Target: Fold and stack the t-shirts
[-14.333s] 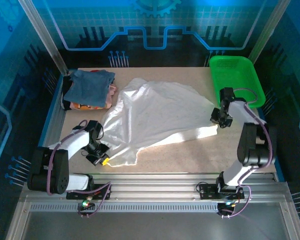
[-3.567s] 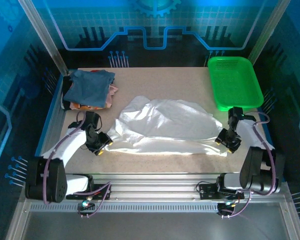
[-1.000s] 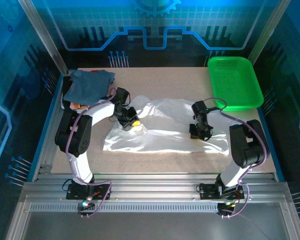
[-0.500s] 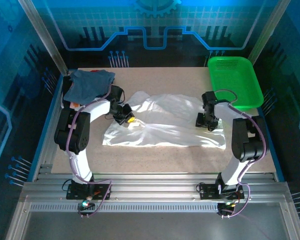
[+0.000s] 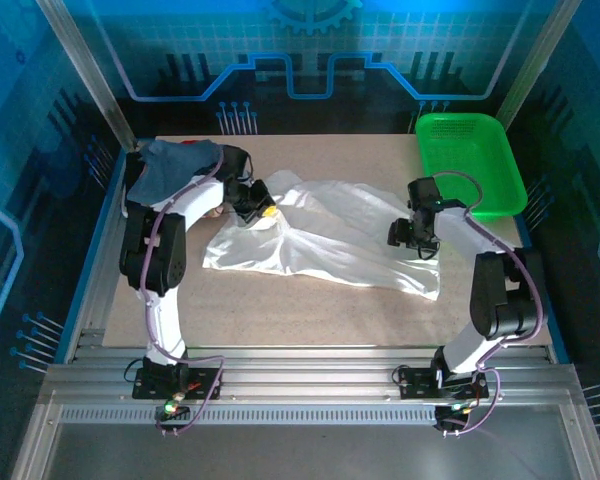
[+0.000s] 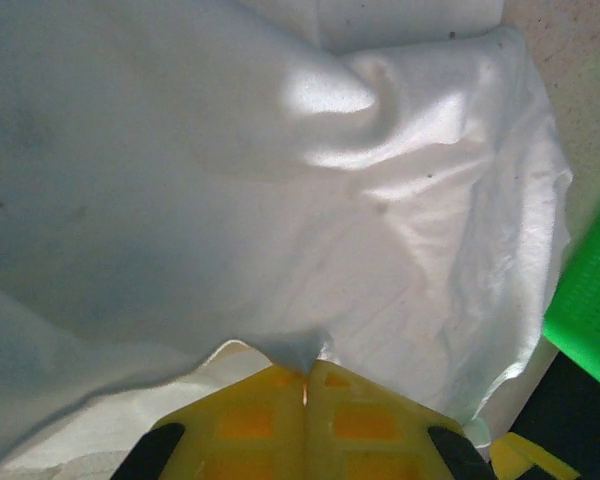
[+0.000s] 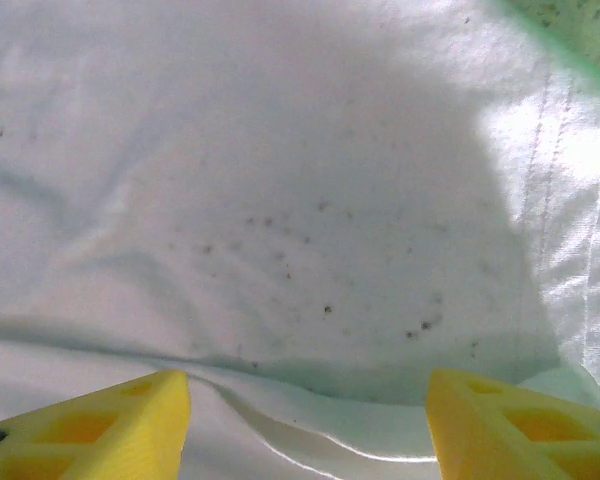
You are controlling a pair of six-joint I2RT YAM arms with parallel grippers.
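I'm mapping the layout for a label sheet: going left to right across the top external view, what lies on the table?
Slate-blue folded cloth shirt → large thin white cloth t-shirt → green plastic mesh basket.

A pale, speckled table [image 5: 320, 310]. A large white t-shirt [image 5: 330, 245] lies rumpled across its middle. The shirt spreads from the left gripper [image 5: 265, 213], whose jaws pinch a fold at its far left edge, to the right gripper [image 5: 412, 240], whose jaws stand wide apart just above its right side. A pile of folded shirts [image 5: 175, 170], slate-blue on top, sits left of the left jaws. A green mesh basket [image 5: 470, 165] sits beyond and right of the right jaws.
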